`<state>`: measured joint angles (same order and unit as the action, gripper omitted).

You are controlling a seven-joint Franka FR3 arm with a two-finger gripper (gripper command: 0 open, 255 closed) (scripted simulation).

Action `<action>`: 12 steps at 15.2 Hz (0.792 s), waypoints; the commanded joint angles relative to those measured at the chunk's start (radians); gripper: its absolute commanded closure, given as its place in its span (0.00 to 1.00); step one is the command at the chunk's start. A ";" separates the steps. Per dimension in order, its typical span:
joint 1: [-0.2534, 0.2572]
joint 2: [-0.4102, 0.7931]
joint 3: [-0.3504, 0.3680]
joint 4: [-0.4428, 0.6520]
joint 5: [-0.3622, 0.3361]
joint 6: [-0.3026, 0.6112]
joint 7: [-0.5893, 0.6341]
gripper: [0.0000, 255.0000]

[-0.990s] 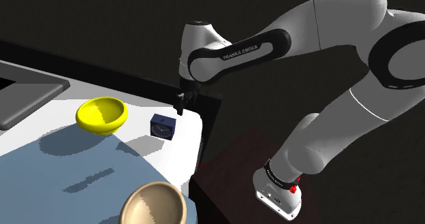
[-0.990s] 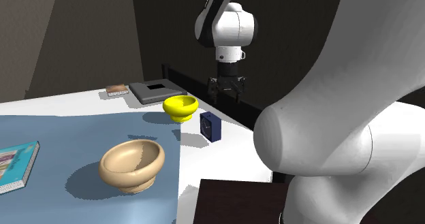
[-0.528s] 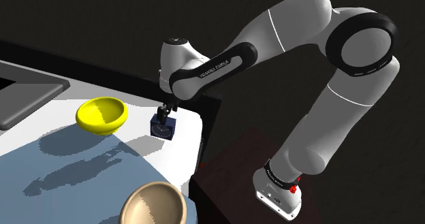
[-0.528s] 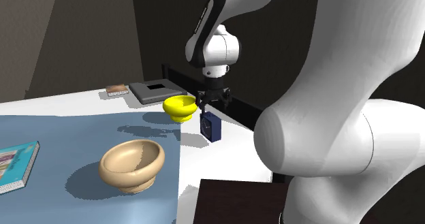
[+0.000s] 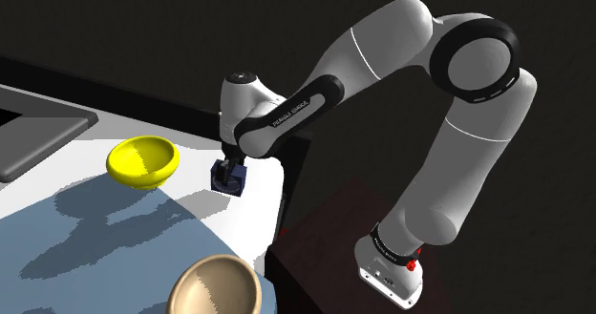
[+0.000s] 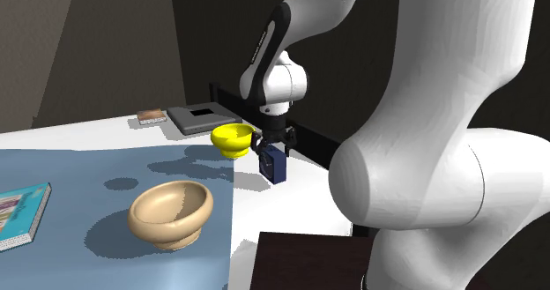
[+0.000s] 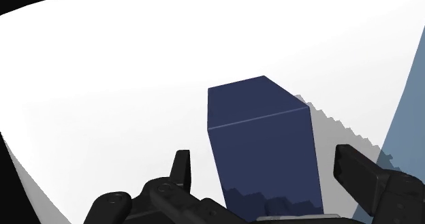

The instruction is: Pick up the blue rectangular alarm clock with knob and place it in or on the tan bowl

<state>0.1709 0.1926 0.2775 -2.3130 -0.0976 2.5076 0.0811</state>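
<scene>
The pincer [image 7: 267, 165] has its fingers apart around the dark blue alarm clock [image 7: 259, 120], which stands on the tabletop [image 5: 256, 217] near the edge beside the arm, so gripping, lifting and carrying to the tan bowl [image 6: 170, 211] all remain.

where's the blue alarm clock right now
In the shoulder view the dark blue clock stands on the white table near its right edge, just right of the yellow bowl, between the open fingers, which do not touch it.
</scene>
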 commanded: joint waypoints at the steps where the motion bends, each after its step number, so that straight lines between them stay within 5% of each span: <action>1: 0.001 0.013 -0.003 0.001 -0.006 0.012 0.003 0.00; 8: 0.001 0.012 -0.003 0.001 -0.006 0.012 0.003 0.00; 9: 0.001 0.012 -0.003 0.001 -0.006 0.012 0.003 1.00; 12: 0.001 0.012 -0.003 0.001 -0.006 0.012 0.003 1.00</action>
<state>0.1719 0.2045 0.2754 -2.3120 -0.1038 2.5192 0.0838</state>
